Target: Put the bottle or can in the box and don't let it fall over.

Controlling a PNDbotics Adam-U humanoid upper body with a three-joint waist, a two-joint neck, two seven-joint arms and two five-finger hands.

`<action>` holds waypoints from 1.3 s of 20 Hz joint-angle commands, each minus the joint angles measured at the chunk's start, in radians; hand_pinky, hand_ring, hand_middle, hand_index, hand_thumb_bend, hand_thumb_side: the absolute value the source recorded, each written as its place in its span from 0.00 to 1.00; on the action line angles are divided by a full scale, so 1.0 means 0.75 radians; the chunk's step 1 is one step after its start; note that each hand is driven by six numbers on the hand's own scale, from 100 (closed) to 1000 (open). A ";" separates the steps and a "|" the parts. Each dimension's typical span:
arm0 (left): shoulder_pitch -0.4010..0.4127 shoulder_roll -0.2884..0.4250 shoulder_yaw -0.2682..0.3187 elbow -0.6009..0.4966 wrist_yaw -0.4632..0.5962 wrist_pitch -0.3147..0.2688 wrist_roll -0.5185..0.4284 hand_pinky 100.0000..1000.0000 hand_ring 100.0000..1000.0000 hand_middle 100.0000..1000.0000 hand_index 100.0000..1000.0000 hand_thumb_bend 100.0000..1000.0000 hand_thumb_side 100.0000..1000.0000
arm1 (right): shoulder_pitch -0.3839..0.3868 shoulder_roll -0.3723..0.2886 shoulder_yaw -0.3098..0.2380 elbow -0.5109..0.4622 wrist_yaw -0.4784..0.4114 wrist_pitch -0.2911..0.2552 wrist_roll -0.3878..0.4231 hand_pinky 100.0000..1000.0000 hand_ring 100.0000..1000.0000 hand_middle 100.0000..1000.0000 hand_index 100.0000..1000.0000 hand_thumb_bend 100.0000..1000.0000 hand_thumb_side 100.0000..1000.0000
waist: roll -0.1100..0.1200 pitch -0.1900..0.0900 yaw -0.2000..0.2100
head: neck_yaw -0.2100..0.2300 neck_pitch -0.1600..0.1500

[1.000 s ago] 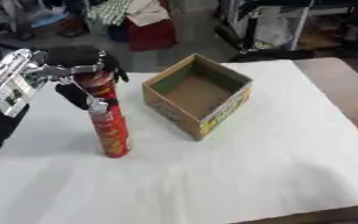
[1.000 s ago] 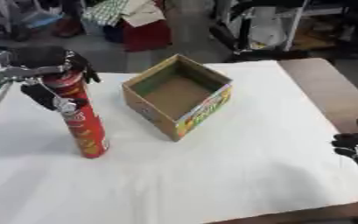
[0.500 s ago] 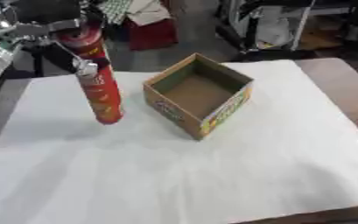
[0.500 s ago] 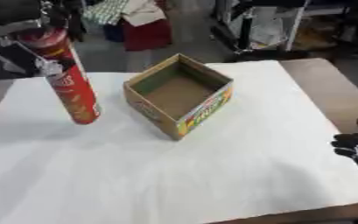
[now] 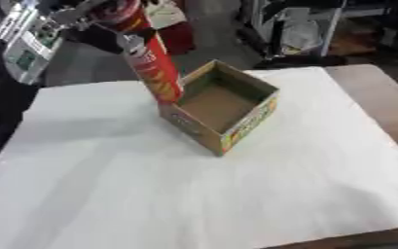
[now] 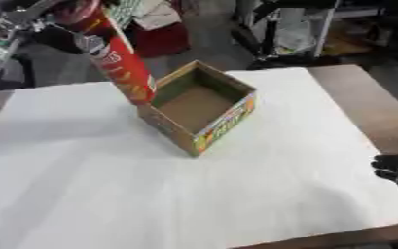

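Left eye view: one red can (image 5: 153, 65) is held tilted in the air at the open box's (image 5: 222, 110) far-left wall, gripped near its top by the left hand (image 5: 108, 36), whose fingers are blurred and partly cut off. One box is seen on the desk (image 5: 108, 185). Only dark fingertips of the right hand (image 6: 393, 165) are seen at the desk's right edge; their state cannot be told.

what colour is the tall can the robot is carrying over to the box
Red, with some yellow and white print, on the tall can. The left eye view shows it best.
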 commanded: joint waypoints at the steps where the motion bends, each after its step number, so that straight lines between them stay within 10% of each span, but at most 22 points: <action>1: -0.034 -0.059 0.009 0.037 -0.093 -0.005 0.104 0.15 0.24 0.36 0.71 0.00 0.27 | -0.025 -0.011 0.012 -0.019 -0.013 -0.001 0.017 0.73 0.70 0.64 1.00 0.00 0.80 | -0.003 -0.006 -0.016 | 0.023 -0.028; 7: 0.042 -0.155 -0.012 0.150 -0.226 -0.037 0.138 0.33 0.38 0.48 0.79 0.00 0.37 | -0.038 -0.002 0.019 -0.025 -0.019 0.005 0.030 0.73 0.70 0.64 1.00 0.00 0.80 | 0.006 0.004 -0.059 | 0.036 -0.039; 10: 0.044 -0.147 -0.014 0.176 -0.250 -0.065 0.076 0.62 0.60 0.66 0.89 0.00 0.54 | -0.041 -0.003 0.017 -0.029 -0.018 0.008 0.028 0.73 0.70 0.64 1.00 0.00 0.80 | 0.012 0.003 -0.063 | 0.026 -0.039; 11: 0.038 -0.140 -0.017 0.176 -0.261 -0.076 0.046 0.76 0.75 0.77 0.95 0.25 0.71 | -0.041 -0.003 0.018 -0.030 -0.018 0.009 0.029 0.73 0.70 0.64 1.00 0.00 0.80 | 0.014 0.002 -0.064 | 0.024 -0.040; 14: 0.019 -0.122 -0.005 0.147 -0.298 -0.079 0.008 0.98 0.97 0.97 1.00 0.50 0.89 | -0.041 -0.004 0.018 -0.030 -0.016 0.011 0.030 0.73 0.70 0.64 1.00 0.00 0.81 | 0.016 0.000 -0.064 | 0.023 -0.039; 18: -0.010 -0.107 0.044 0.098 -0.260 -0.007 0.140 1.00 0.99 1.00 1.00 0.57 0.99 | -0.040 -0.002 0.017 -0.030 -0.015 0.012 0.030 0.73 0.70 0.64 1.00 0.00 0.80 | 0.014 -0.002 -0.065 | 0.027 -0.039; 26: 0.048 0.053 0.129 -0.138 0.157 0.131 0.386 0.96 0.90 0.94 1.00 0.44 0.87 | -0.036 -0.001 0.000 -0.033 -0.010 0.014 0.018 0.73 0.70 0.64 1.00 0.00 0.80 | 0.017 -0.005 -0.028 | -0.010 -0.038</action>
